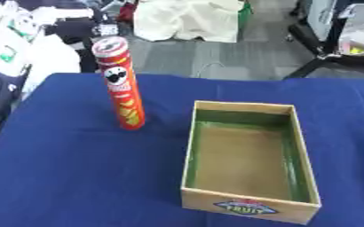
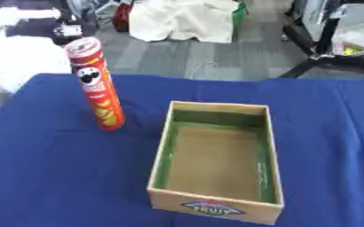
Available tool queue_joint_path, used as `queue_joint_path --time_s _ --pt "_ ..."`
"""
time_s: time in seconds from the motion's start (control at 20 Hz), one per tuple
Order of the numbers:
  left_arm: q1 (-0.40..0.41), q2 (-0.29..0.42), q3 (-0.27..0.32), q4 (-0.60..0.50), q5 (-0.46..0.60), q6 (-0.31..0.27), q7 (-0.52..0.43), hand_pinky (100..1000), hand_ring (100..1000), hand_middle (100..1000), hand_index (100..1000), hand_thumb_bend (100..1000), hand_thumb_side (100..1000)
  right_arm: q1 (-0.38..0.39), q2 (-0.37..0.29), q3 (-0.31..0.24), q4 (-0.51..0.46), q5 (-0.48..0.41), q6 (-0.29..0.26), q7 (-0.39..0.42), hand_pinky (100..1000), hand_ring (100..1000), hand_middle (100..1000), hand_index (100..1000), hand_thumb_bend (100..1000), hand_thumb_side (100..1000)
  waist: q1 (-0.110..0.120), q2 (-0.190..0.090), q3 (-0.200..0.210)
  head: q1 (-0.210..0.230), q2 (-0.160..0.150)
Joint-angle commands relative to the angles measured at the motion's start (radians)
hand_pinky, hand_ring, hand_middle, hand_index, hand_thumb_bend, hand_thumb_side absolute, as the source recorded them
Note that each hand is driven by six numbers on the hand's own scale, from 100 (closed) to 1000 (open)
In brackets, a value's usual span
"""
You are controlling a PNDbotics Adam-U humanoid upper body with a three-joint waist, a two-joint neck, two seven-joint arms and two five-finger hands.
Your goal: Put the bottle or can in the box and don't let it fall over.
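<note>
A tall red crisp can (image 1: 121, 84) stands upright on the blue tablecloth (image 1: 69, 168), left of centre, with a face logo near its top. To its right, a short gap away, sits an open cardboard box (image 1: 250, 200) with green inner walls and a brown floor; a fruit label shows on its near wall. Nothing lies inside the box. Only my left hand shows in the eye views.
The table's far edge runs behind the can, with grey floor beyond it. White bags and cloth (image 1: 187, 20) lie on the floor at the back, and black stand legs (image 1: 317, 57) at the upper right.
</note>
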Motion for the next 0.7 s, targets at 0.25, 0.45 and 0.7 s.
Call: queue_joint_path --time_s 0.25,0.45,0.7 --pt "-0.038 0.017 0.019 -0.014 0.016 -0.001 0.059 884 884 862 857 425 900 -0.018 -0.022 0.0 -0.012 0.001 0.003 0.009 897 721 735 987 100 731 -0.003 -0.003 0.0 0.01 0.004" --pt "-0.047 0.015 0.022 -0.004 0.027 0.01 0.083 868 855 839 860 384 945 -0.022 -0.024 0.001 -0.012 0.001 0.004 0.012 898 722 736 989 100 737 -0.001 0.007 -0.003 0.016 -0.004" --pt "-0.055 0.016 0.028 0.001 0.045 0.039 0.122 869 857 842 861 335 1000 -0.025 -0.027 0.002 -0.012 0.003 0.002 0.017 899 722 735 990 100 742 0.003 0.018 -0.008 0.016 -0.014"
